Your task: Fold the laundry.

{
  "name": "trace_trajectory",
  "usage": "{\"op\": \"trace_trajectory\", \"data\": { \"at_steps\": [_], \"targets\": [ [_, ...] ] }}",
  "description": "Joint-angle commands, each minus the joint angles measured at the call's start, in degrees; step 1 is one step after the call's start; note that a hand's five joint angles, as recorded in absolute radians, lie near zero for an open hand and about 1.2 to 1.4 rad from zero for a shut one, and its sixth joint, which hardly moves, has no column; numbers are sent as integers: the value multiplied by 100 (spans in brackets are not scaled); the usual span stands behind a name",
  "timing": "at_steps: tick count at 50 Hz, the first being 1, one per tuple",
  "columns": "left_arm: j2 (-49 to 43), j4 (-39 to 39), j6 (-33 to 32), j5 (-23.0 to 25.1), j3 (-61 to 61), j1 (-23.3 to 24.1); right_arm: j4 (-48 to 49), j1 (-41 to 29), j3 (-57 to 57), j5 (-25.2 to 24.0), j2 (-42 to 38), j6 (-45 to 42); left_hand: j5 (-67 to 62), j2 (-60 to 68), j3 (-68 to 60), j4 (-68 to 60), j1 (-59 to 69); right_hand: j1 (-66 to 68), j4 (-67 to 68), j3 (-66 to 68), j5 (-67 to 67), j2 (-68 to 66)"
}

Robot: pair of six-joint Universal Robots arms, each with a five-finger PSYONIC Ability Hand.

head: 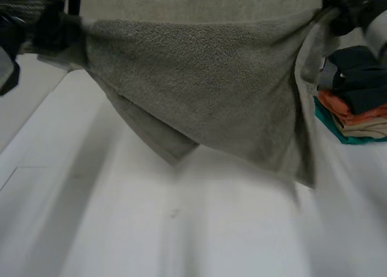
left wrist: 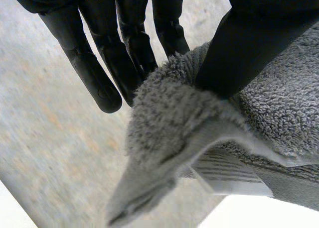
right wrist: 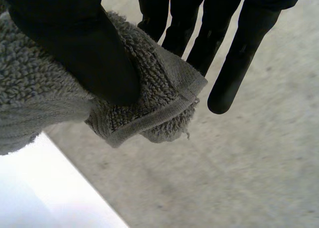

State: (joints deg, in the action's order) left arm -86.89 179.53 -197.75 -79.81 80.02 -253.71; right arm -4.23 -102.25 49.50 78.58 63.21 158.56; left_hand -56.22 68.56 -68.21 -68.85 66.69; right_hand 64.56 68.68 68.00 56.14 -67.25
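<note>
- Where the head view looks down over the white table (head: 181, 228), a grey terry towel (head: 199, 89) hangs stretched between the two hands, raised above the table's middle.
- The towel's top edge runs taut from hand to hand. Below it the cloth sags in doubled layers to two loose points, one lower than the other; I cannot tell whether either point touches the table.
- The left hand (head: 51, 29) grips the towel's upper edge at its left end. In the left wrist view its thumb (left wrist: 244, 54) presses down on a bunched fold of pile while the straight fingers (left wrist: 124, 49) lie behind the cloth, so the towel is pinched between them.
- Just beside that pinch, a white sewn-in label (left wrist: 227, 175) sticks out from under the fold. It carries several lines of fine print, too small to read, and no brand name can be made out.
- The right hand (head: 347, 11) grips the upper edge at its right end. In the right wrist view its thumb (right wrist: 75, 44) clamps a hemmed corner (right wrist: 159, 108) of the towel against the fingers (right wrist: 234, 63), which run straight behind it.
- Near the table's right edge, well apart from the hanging cloth's middle, sits a stack of folded clothes (head: 357, 95): dark navy on top, then orange, beige, and teal at the bottom.
</note>
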Motion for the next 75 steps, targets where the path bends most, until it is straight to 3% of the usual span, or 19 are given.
{"op": "trace_trajectory", "data": {
  "at_steps": [1,9,10,12,13,14,17,23,34,42,48,57,64,75],
  "targets": [
    [-1364,29,-334,-272,-5,269,396,-479,-661,148,-1758,-379,-1378,1144,-1179,-1115,1331,1544,1132,1200,1386,-1275],
    [-2770,248,-563,-948,22,577,2274,-699,-582,394,-3111,-546,-1378,1144,-1179,-1115,1331,1544,1132,1200,1386,-1275],
    [-2858,266,-571,-1001,13,586,2469,-708,-599,447,-3209,-555,-1378,1144,-1179,-1115,1331,776,364,431,618,-507],
    [-2982,319,-571,-1080,-13,568,2830,-708,-634,578,-3350,-598,-1378,1144,-1179,-1115,1331,-2076,-2488,-2420,-2234,2345],
    [-3017,354,-580,-1142,-48,560,3119,-708,-669,779,-3420,-668,-1378,1144,-1179,-1115,1331,-5306,-5718,-5650,-5464,5574],
    [-3000,354,-580,-1160,-66,559,3261,-708,-678,877,-3412,-695,-1378,1144,-1179,-1115,1331,-5456,-5868,-5800,-5614,5725],
    [-2869,372,-589,-1169,-66,551,3577,-717,-652,1228,-3220,-774,-1378,1144,-1179,-1115,1331,-5456,-5868,-5800,-5614,5725],
    [-2596,407,-589,-1099,-31,577,3219,-752,-292,1370,-2394,-818,-1378,1144,-1179,-1115,1331,-5456,-5868,-5800,-5614,5725],
    [-2306,407,-563,-1072,-66,612,67,-673,1103,835,-408,-1441,-1378,1144,-1179,-1115,1331,-5456,-5868,-5800,-5614,5725],
    [-2174,416,-563,-1046,-83,595,-1123,-436,2579,255,314,-2214,-1378,1144,-1179,-1115,1331,-4836,-5248,-5181,-4995,5105],
    [-2218,416,-571,-1028,-154,603,-1045,-207,3548,-159,578,-2673,-1378,1144,-1179,-1115,1331,-3824,-4236,-4169,-3983,4093],
    [-2279,416,-563,-1028,-250,638,114,91,4392,-282,395,-1453,-1378,1144,-1179,-1115,1331,-2816,-3228,-3160,-2974,3085],
    [-2271,416,-554,-1037,-286,656,677,188,4533,-370,-10,-907,-1378,1144,-1179,-1115,1331,-2680,-3092,-3025,-2839,2949],
    [-2297,416,-563,-1046,-277,656,1144,188,4490,-397,-344,-792,-1378,1144,-1179,-1115,1331,-2697,-3109,-3041,-2855,2966]
  ]
}}
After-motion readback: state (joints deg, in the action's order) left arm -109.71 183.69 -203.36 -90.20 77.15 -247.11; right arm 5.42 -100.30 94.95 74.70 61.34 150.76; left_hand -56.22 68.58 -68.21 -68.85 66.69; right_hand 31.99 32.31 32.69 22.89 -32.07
